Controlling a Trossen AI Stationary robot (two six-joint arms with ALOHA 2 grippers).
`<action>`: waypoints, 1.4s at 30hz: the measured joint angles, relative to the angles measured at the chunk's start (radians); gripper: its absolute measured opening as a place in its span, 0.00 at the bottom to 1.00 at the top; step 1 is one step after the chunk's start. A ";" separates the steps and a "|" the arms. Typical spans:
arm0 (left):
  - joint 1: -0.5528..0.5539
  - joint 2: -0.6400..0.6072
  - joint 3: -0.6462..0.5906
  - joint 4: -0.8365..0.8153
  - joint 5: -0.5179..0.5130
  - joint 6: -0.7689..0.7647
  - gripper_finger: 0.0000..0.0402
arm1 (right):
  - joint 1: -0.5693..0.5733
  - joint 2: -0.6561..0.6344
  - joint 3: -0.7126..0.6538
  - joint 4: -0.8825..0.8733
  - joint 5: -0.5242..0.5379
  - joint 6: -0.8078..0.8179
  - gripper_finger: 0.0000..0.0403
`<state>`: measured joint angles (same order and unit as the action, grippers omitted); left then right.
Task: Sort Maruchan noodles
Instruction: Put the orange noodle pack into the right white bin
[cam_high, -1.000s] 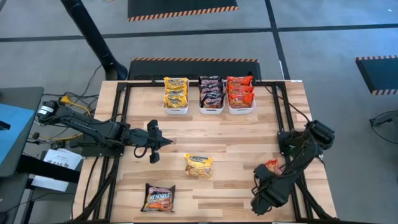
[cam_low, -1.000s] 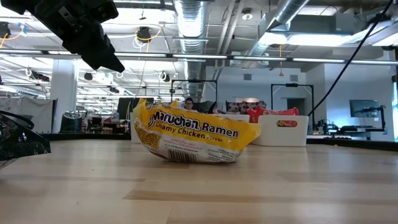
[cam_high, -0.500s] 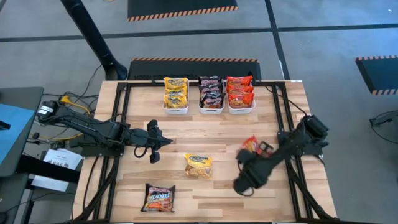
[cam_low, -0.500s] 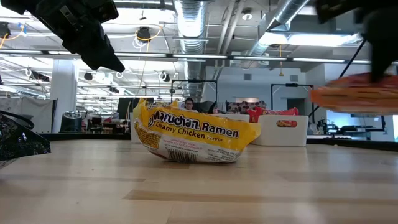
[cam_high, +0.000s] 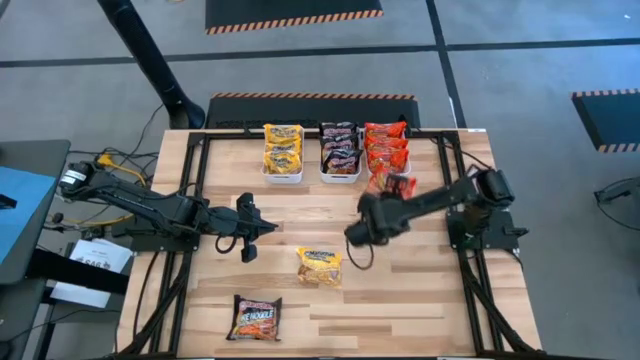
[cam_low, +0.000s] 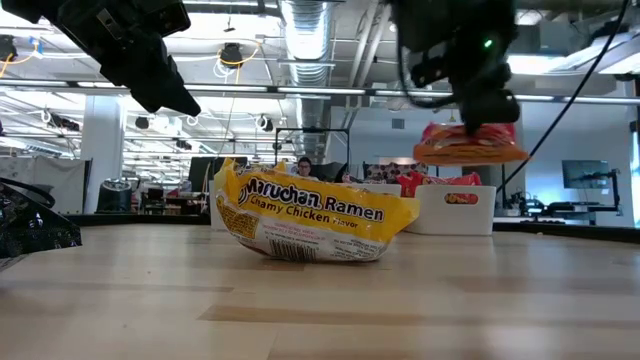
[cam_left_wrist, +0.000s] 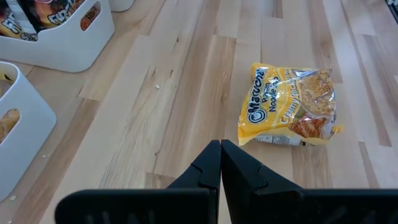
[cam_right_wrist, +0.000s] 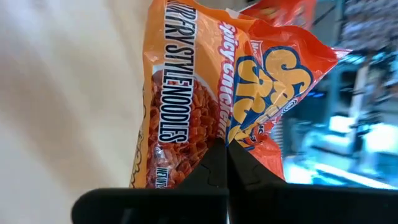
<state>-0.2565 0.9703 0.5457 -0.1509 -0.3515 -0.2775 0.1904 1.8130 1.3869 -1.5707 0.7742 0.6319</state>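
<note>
A red-orange Maruchan noodles packet hangs in the air just before the near end of the white bin with red packets, and my right gripper is shut on it. One yellow packet lies flat on the table's middle, and a dark packet lies near the front edge. My left gripper is shut on nothing, above the table to the left of the yellow packet. My right gripper pinches the red-orange packet between its two fingers at one edge. The fingers slant down onto it from above. The packet is lifted clear of the table and sits under the fingers, roughly level in the low view.
Three white bins stand in a row at the far edge: yellow packets, dark packets and red packets at the right. Black frame rails run along both table sides. Bare wood lies between the bins and the loose packets.
My right gripper has swung from the table's near right part toward the far edge and leftward, up to the red bin, rolling its wrist as it went. The red-orange packet has travelled with it, clear of the table. The left arm has kept still.
</note>
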 joint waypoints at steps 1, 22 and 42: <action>0.000 0.000 0.000 0.000 0.000 0.000 0.00 | -0.025 0.000 0.000 0.000 0.025 -0.046 0.01; 0.000 0.000 0.000 -0.001 0.002 -0.084 0.00 | -0.401 -0.002 -0.052 0.087 0.250 -0.617 0.01; 0.000 0.000 0.000 -0.001 0.001 -0.084 0.00 | -0.416 -0.002 -0.052 0.289 0.131 -0.813 0.05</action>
<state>-0.2565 0.9707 0.5457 -0.1523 -0.3504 -0.3611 -0.2253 1.8111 1.3350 -1.2818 0.9055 -0.1812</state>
